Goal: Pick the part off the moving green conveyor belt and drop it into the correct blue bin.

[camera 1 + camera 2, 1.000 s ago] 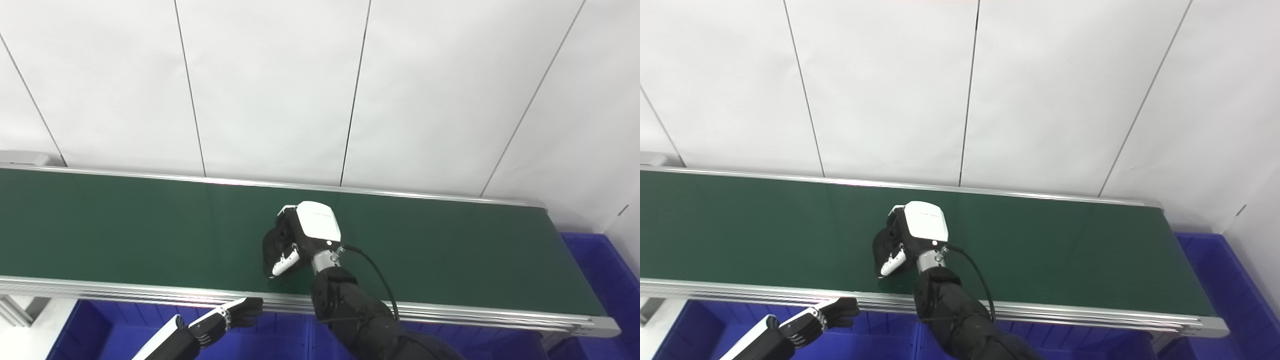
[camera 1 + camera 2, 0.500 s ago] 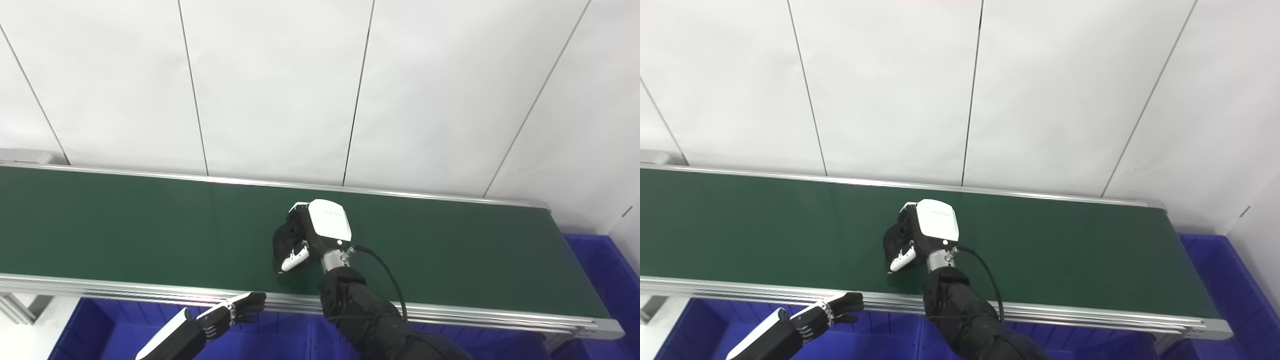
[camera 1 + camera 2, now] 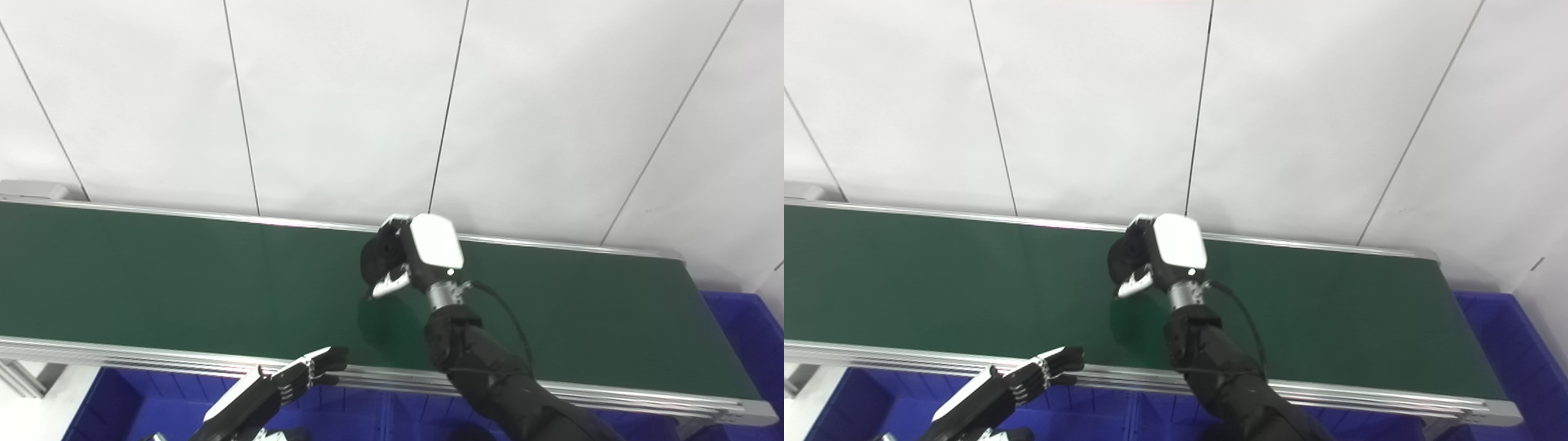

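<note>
Part [image 3: 376, 262]: dark, round, pinched in right hand [image 3: 409, 257], fingers wrapped round it, lifted clear of green conveyor belt [image 3: 153, 275] above belt's middle, toward far rail. Exact shape hard to tell. Pick judged done; carry and drop not yet done. Blue bins [image 3: 750, 331] below near rail and past belt's right end; correct one unknown. Left hand [image 3: 306, 375] holds nothing, fingers extended and close together, at near rail.

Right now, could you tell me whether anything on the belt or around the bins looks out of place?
Nothing stands out. The right hand holds the dark part above the green belt; the left hand waits over the blue bins.
</note>
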